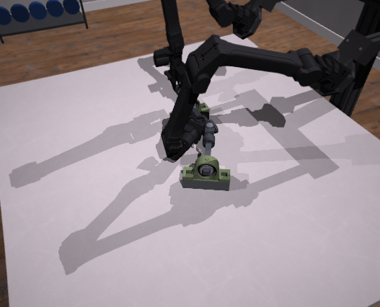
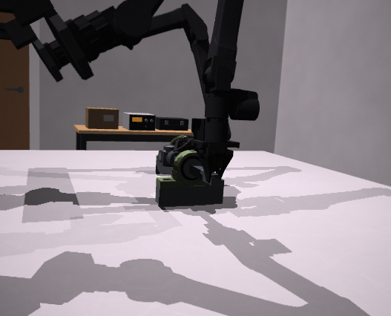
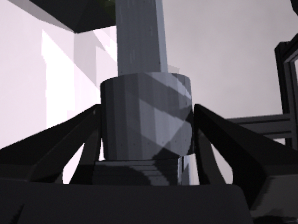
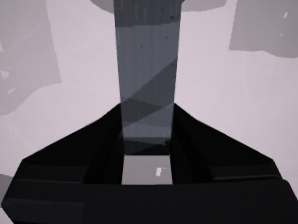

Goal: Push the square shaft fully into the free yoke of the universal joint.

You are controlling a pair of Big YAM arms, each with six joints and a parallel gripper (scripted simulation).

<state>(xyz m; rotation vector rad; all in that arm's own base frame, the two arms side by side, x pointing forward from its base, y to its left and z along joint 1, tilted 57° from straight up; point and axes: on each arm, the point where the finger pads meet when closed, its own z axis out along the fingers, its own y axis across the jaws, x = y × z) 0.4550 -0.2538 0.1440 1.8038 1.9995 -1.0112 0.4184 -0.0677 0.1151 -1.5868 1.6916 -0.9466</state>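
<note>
The grey square shaft [image 2: 196,171] [image 3: 141,40] [image 4: 148,65] runs through a green-topped bearing block [image 1: 204,107] [image 2: 190,195]. One end sticks out of it. My right gripper [image 2: 214,177] [image 4: 147,112] is shut on that end. My left gripper [image 3: 147,113] is shut on the round hub [image 3: 146,122] of the free yoke, fingers against both sides. In the left wrist view the shaft meets the hub's end in line. How deep it sits inside is hidden. The joint's crossed middle [image 1: 210,127] is partly hidden in the top view by the left arm.
A second green-topped bearing block [image 1: 205,184] stands at the joint's other side, with a fixed shaft [image 1: 208,148] leading to the joint. The left arm [image 1: 259,59] reaches over the table from its base side, and the right arm [image 1: 173,32] comes down behind it.
</note>
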